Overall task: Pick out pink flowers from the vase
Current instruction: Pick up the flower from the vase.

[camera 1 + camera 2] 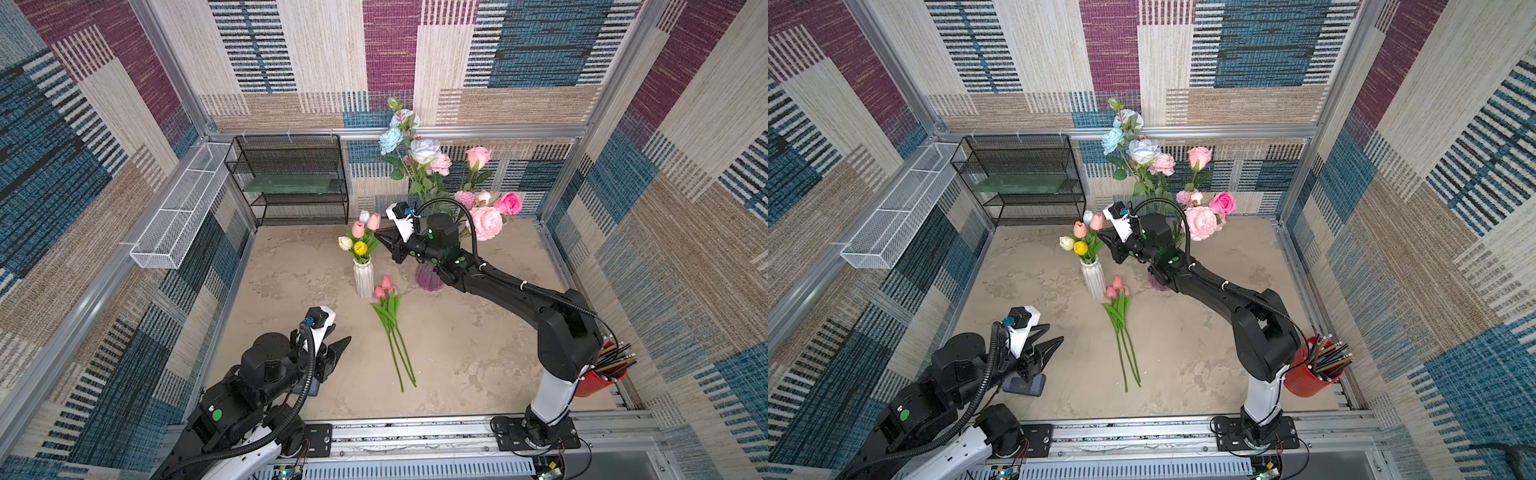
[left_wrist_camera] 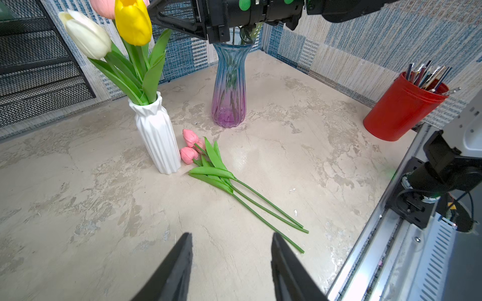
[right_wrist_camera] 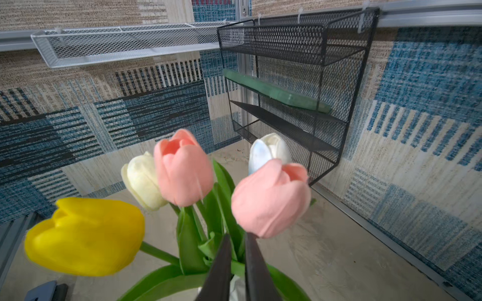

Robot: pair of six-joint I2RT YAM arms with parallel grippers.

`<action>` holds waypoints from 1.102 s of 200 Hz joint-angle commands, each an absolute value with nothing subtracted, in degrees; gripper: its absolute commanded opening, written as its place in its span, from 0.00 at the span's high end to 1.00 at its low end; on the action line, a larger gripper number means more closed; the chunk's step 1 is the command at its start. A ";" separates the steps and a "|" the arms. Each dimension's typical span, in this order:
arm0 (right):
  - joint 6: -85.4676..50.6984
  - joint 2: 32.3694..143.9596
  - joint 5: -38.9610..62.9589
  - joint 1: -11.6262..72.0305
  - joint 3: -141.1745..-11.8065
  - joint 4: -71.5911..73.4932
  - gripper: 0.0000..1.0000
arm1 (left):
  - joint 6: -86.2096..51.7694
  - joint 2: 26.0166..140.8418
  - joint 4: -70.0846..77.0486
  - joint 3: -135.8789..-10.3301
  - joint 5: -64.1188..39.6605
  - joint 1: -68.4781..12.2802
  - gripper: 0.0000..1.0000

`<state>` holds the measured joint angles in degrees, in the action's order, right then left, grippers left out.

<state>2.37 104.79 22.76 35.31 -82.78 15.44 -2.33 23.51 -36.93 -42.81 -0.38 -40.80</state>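
Note:
A white ribbed vase (image 1: 363, 282) holds white, yellow and two pink tulips (image 3: 182, 169). My right gripper (image 3: 237, 235) reaches into the bunch from the right. Its fingers are slightly open, nearing the green stem just under the nearer pink tulip (image 3: 271, 200). Three pink tulips (image 2: 190, 146) lie on the table beside the vase, stems pointing toward the front. Behind the right arm, a purple glass vase (image 2: 229, 86) holds pink roses (image 1: 508, 203), a pink peony (image 1: 485, 222) and pale blue and white roses. My left gripper (image 2: 231, 235) hovers open and empty at the front left.
A black mesh rack (image 1: 291, 178) with a green slab stands against the back wall. A white mesh basket (image 1: 178, 208) hangs on the left wall. A red cup of pencils (image 1: 602, 374) sits at the front right. A grey-blue object (image 1: 1025, 384) lies under the left arm.

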 commanded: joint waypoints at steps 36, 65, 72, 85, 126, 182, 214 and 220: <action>0.96 107.32 22.64 35.35 -85.20 15.69 0.86 | -1.05 23.50 -35.93 -42.71 -0.66 -40.87 0.49; 1.56 107.68 23.30 36.35 -84.81 15.56 0.77 | -1.05 23.47 -35.95 -42.70 -0.76 -40.96 0.49; 1.66 107.80 23.31 36.54 -84.90 15.56 0.74 | -1.02 23.52 -35.86 -42.71 -0.73 -40.91 0.49; 1.54 108.19 23.14 36.81 -85.15 15.60 0.72 | -1.01 23.55 -35.86 -42.63 -0.81 -40.95 0.49; 0.23 109.98 22.05 37.01 -87.27 16.11 0.70 | -0.97 23.40 -35.94 -42.68 -0.85 -40.91 0.49; -1.03 111.70 22.23 36.65 -89.80 15.76 0.88 | -0.96 23.21 -36.05 -42.68 -0.97 -41.04 0.49; -1.23 112.54 22.74 36.98 -91.04 14.38 0.69 | -0.97 23.05 -36.08 -42.71 -1.03 -41.04 0.49; -1.23 112.74 22.84 37.05 -91.18 14.17 0.69 | -0.97 23.03 -36.04 -42.67 -0.98 -41.04 0.49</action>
